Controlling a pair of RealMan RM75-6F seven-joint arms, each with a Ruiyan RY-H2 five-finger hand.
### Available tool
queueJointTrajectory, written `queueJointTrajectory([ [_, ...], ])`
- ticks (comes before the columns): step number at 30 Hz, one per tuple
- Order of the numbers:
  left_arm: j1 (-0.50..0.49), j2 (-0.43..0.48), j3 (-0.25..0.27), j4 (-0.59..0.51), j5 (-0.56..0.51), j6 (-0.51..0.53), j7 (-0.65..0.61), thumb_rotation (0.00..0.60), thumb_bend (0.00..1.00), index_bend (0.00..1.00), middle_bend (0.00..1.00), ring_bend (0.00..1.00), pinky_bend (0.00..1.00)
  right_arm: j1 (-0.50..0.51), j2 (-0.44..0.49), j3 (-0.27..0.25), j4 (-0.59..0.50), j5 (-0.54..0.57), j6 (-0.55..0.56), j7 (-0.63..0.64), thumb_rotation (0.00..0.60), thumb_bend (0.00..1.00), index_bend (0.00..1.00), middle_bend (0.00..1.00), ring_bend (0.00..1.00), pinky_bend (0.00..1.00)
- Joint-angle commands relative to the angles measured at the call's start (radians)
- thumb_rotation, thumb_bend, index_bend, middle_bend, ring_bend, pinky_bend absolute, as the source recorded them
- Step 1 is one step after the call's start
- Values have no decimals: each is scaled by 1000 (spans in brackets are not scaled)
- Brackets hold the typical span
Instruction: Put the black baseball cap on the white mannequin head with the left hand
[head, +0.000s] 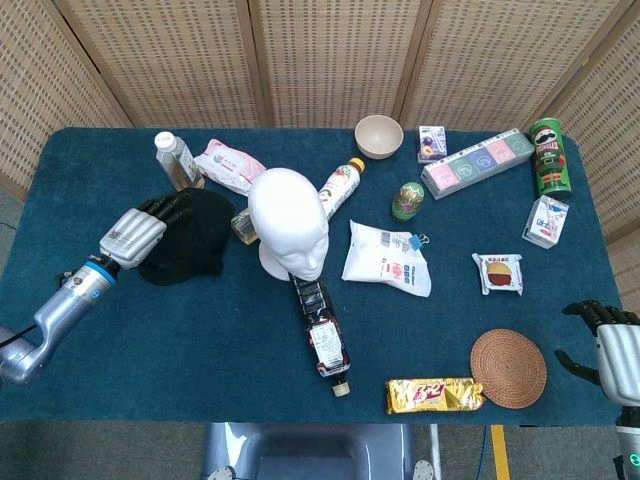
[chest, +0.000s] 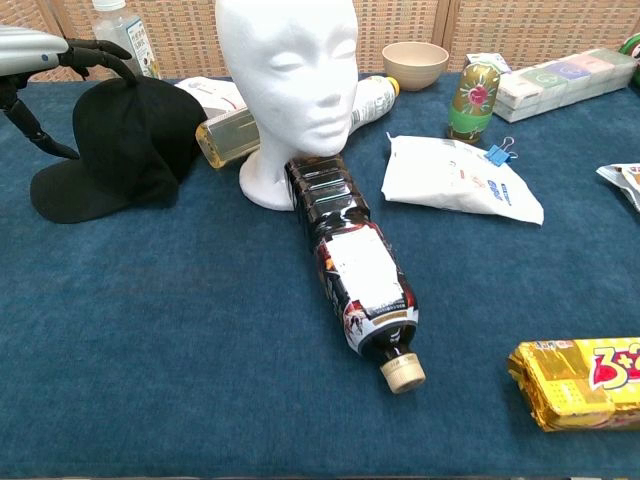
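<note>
The black baseball cap (head: 200, 240) (chest: 125, 150) lies flat on the blue table, just left of the white mannequin head (head: 288, 222) (chest: 290, 80), which stands upright. My left hand (head: 143, 230) (chest: 35, 52) hovers over the cap's left side with its fingers (chest: 105, 52) spread above the crown and the thumb hanging beside the brim; it grips nothing. The hand hides the cap's left part in the head view. My right hand (head: 612, 345) sits at the table's front right corner, fingers apart and empty.
A dark cola bottle (head: 322, 330) (chest: 358, 270) lies in front of the head. A yellowish bottle (chest: 228, 135) lies between cap and head. A clear bottle (head: 175, 160) and pink packet (head: 228, 165) stand behind the cap. A white pouch (head: 388, 258) lies right.
</note>
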Motion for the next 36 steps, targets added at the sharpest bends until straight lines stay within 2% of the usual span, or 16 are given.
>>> queueJointTrajectory([
  [1, -24, -33, 9, 38, -8, -24, -28, 600, 34, 122, 0, 0, 170, -3, 3, 0, -3, 1, 2, -1, 600, 152, 384, 407, 438, 441],
  [4, -31, -55, 8, 64, -17, -19, -35, 600, 61, 190, 0, 0, 228, -7, 4, 0, -5, 0, 7, -1, 600, 153, 384, 407, 439, 441],
  [6, -29, -71, 4, 81, -25, -3, -32, 600, 98, 289, 19, 6, 309, -9, 5, 0, -4, 1, 10, 1, 600, 152, 384, 407, 438, 441],
  [9, -22, -96, -5, 107, -42, 18, -11, 600, 131, 399, 110, 73, 393, -13, 5, -1, -2, 2, 13, 4, 600, 152, 384, 407, 438, 441],
  [13, -17, -115, -18, 118, -69, 29, 23, 600, 156, 539, 283, 220, 521, -16, 5, -1, 1, 3, 14, 10, 600, 152, 384, 407, 438, 441],
  [19, -8, -130, -48, 105, -129, 37, 119, 600, 181, 639, 403, 345, 658, -16, 1, -1, 12, 3, 11, 27, 600, 152, 384, 407, 438, 441],
  [24, 2, -122, -87, 59, -190, 53, 208, 600, 190, 663, 437, 362, 685, -16, -2, -1, 24, 1, 8, 42, 600, 152, 384, 407, 438, 441],
  [25, -3, -108, -117, 21, -232, 45, 258, 600, 190, 663, 439, 362, 686, -16, -3, -1, 30, 1, 6, 52, 600, 153, 384, 407, 438, 442],
  [32, -15, -49, -214, -178, -470, -18, 514, 600, 191, 663, 441, 361, 686, -17, -10, -3, 50, -1, 2, 77, 600, 153, 385, 407, 438, 442],
  [36, -31, -32, -252, -258, -626, -37, 639, 600, 190, 663, 445, 361, 686, -18, -13, -2, 60, -3, 1, 89, 600, 152, 384, 407, 438, 442],
])
